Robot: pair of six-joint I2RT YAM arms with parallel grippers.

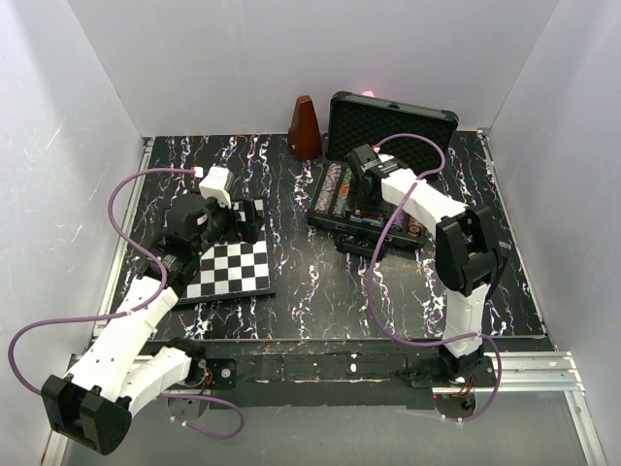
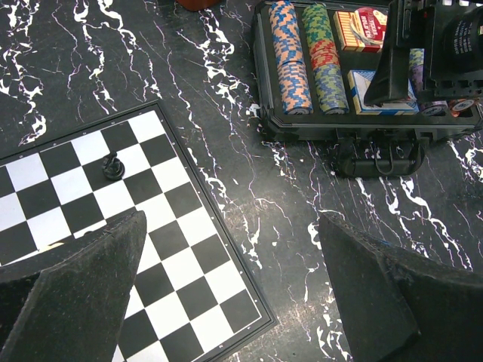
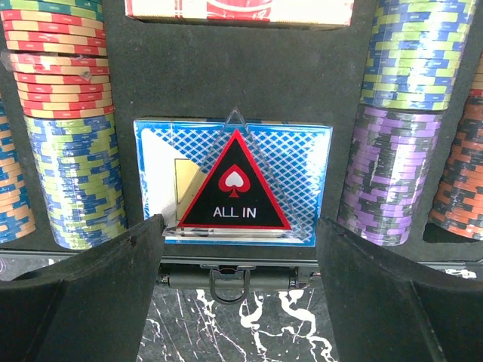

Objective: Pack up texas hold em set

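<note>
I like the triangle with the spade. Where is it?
Right wrist view, centre: the triangle lies on the blue card box in the case, chip rows on both sides.

Black case (image 2: 260,75) open, foam-lined lid (image 1: 393,126) upright. Inside the case: striped chip rows (image 3: 75,173) along both sides; blue card box (image 3: 302,151) at centre, flat; clear ALL IN triangle (image 3: 234,188) lying on it; red card box (image 3: 234,9) toward the lid.

Top external: high, behind arm bases (image 1: 209,374), faces forward-down, whole table (image 1: 320,282) in frame.
Left wrist: mid-height, faces down across chessboard (image 2: 173,249) corner toward case (image 2: 317,124) front.
Right wrist: very near, over case tray, blue card box (image 3: 302,151) centred.
Case shared by all three; chessboard by top, left wrist.
</note>
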